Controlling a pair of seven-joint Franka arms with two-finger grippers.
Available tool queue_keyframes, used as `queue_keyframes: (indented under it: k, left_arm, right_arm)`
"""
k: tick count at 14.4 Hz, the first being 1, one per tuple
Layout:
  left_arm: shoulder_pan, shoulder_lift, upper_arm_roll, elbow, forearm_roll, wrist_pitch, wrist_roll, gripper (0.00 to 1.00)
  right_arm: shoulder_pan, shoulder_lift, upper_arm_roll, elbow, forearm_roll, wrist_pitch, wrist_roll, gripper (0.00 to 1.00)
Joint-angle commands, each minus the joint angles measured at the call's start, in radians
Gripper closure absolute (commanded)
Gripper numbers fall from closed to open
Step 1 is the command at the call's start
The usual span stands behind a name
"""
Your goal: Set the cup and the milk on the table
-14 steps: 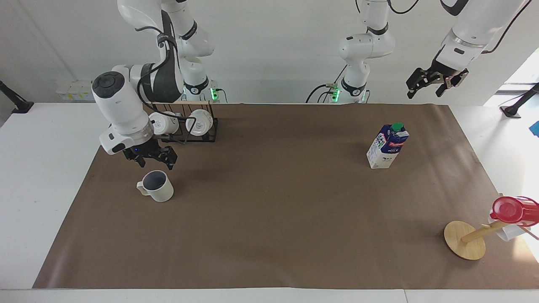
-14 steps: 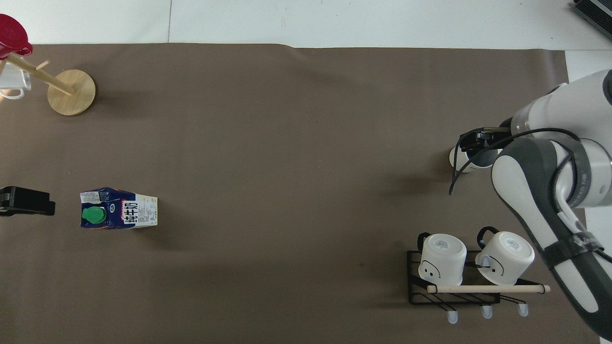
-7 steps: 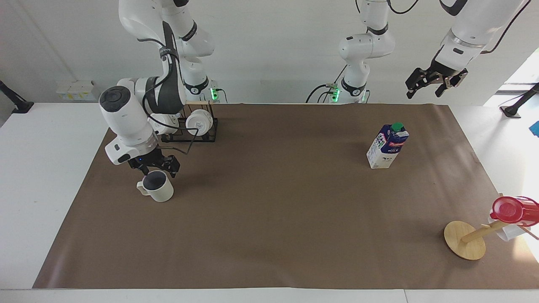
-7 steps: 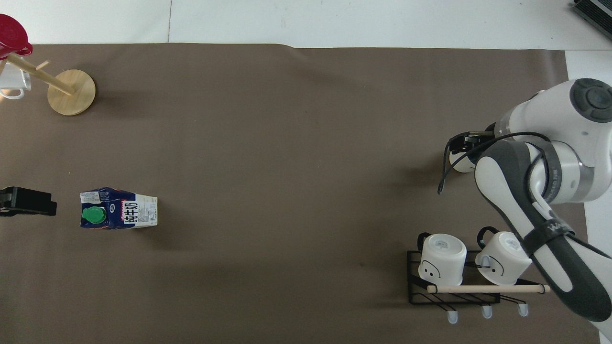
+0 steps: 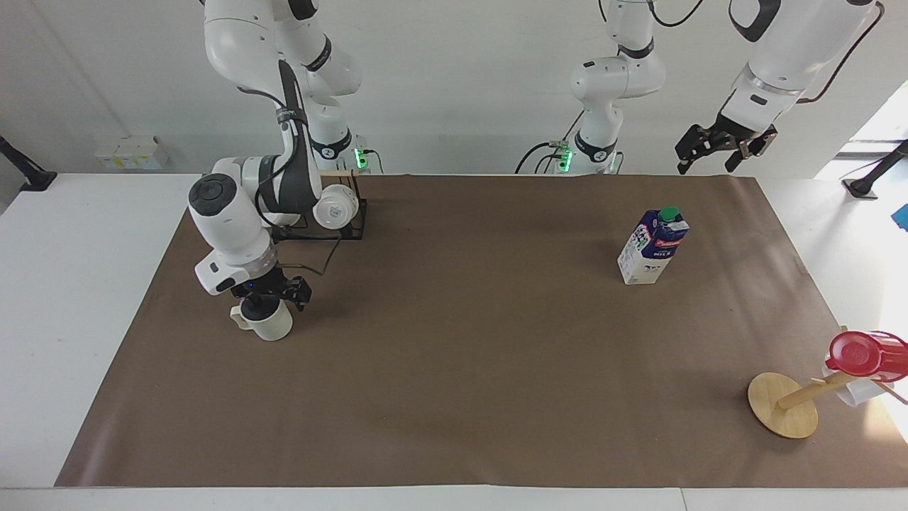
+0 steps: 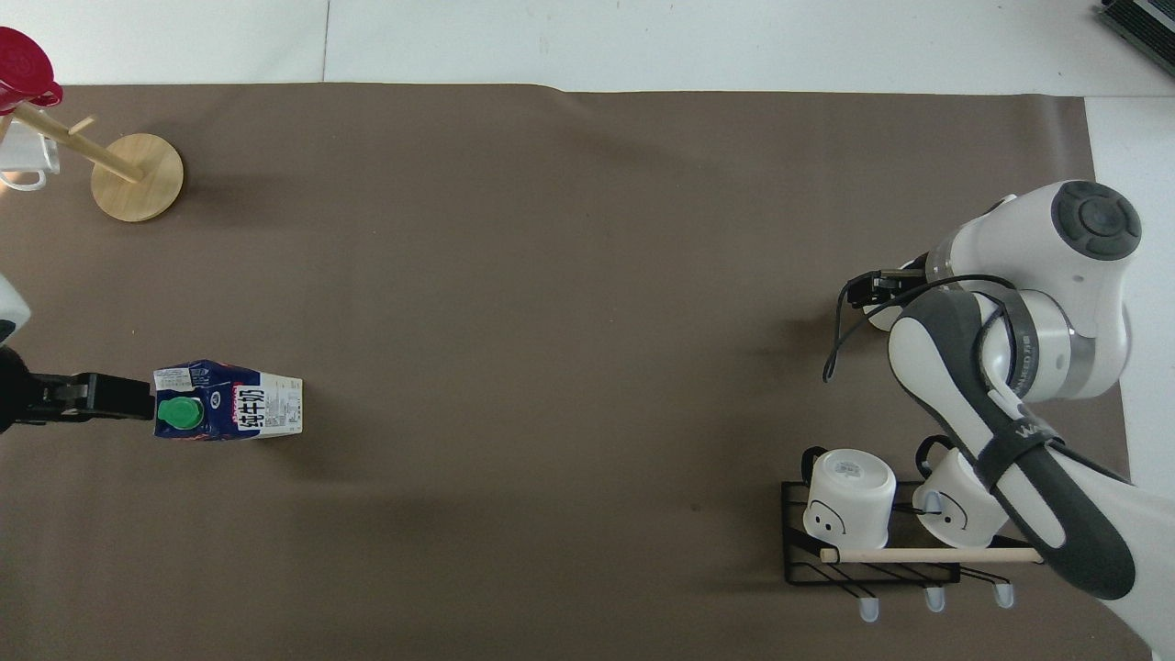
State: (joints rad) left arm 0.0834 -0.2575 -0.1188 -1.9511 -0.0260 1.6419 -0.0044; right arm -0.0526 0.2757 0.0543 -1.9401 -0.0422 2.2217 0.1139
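- The cup (image 5: 269, 325) stands upright on the brown sheet (image 5: 454, 369) covering the bench (image 5: 71, 284), at the right arm's end, with its handle turned toward that end of the bench.
- The right gripper (image 5: 268, 294) is down at the cup's mouth; its dark fingers straddle the rim. It looks as if one finger dips inside, but the fingers are still open, not yet gripping.
- From overhead, the right arm covers nearly all of the cup; only a sliver of its white wall (image 6: 883, 317) shows beside the right gripper (image 6: 872, 289).
- The milk (image 5: 652, 247) stands upright on the sheet toward the left arm's end, green cap up, well apart from the cup.
- The left gripper (image 5: 723, 145) hangs high in the air with its fingers spread wide and nothing in them. In the overhead view it (image 6: 92, 407) sits just beside the milk (image 6: 229, 401), lined up with the cap.
- A black wire rack (image 5: 333, 220) holding two white mugs (image 6: 849, 498) stands nearer to the robots than the cup.
- A wooden stand (image 5: 784, 404) carrying a red cup (image 5: 862, 353) sits at the left arm's end, farther from the robots than the milk.
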Motion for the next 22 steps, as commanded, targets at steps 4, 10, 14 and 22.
queue_keyframes:
  k: [4, 10, 14, 22]
  left_arm:
    - [-0.051, -0.077, 0.014, -0.196, -0.002, 0.221, 0.062, 0.0]
    - [-0.022, -0.144, 0.018, -0.354, 0.001, 0.384, 0.224, 0.0]
    - [-0.022, -0.14, 0.018, -0.419, 0.001, 0.479, 0.233, 0.0]
    - [-0.022, -0.095, 0.016, -0.466, 0.001, 0.596, 0.233, 0.0]
  right_arm:
    - [-0.004, -0.003, 0.002, -0.011, -0.016, 0.021, -0.028, 0.51]
    - [-0.006, -0.003, 0.002, -0.008, -0.016, 0.018, -0.025, 1.0]
    - [-0.006, 0.0, 0.002, 0.004, -0.016, 0.016, -0.019, 1.0]
    - [0.091, -0.003, 0.002, 0.101, -0.015, -0.039, -0.005, 1.0]
